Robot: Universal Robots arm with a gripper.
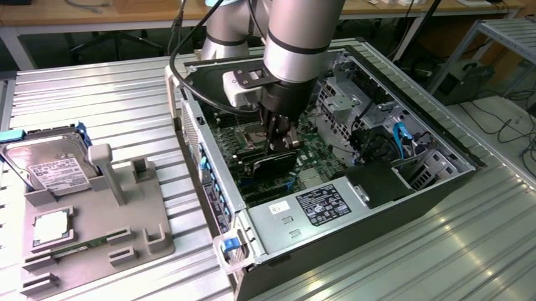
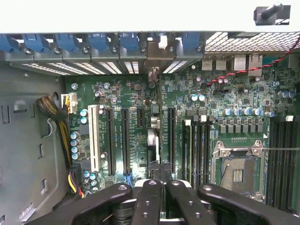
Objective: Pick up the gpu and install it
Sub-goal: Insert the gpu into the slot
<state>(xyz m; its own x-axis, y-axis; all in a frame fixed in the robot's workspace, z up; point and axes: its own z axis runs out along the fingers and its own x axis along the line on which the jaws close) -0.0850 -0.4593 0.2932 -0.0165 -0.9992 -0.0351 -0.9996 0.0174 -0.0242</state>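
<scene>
The gpu (image 1: 273,165), a thin black card, stands on edge inside the open computer case (image 1: 435,182), low over the green motherboard (image 1: 322,153). My gripper (image 1: 279,142) reaches down into the case from above and is shut near the card's upper edge. In the wrist view the gpu (image 2: 154,138) shows edge-on, running between the long black expansion slots (image 2: 125,140). Its silver bracket (image 2: 156,50) lines up with the rear slot openings. The black fingers (image 2: 148,199) of my gripper (image 2: 162,188) press close together.
A grey fixture plate (image 1: 92,219) at the exterior view's left holds a silver hard drive (image 1: 50,166), a processor chip (image 1: 52,227) and a green memory stick (image 1: 80,246). The power supply (image 1: 322,204), drive cages (image 1: 418,166), cable bundle (image 2: 58,117) and processor socket (image 2: 236,171) crowd the card.
</scene>
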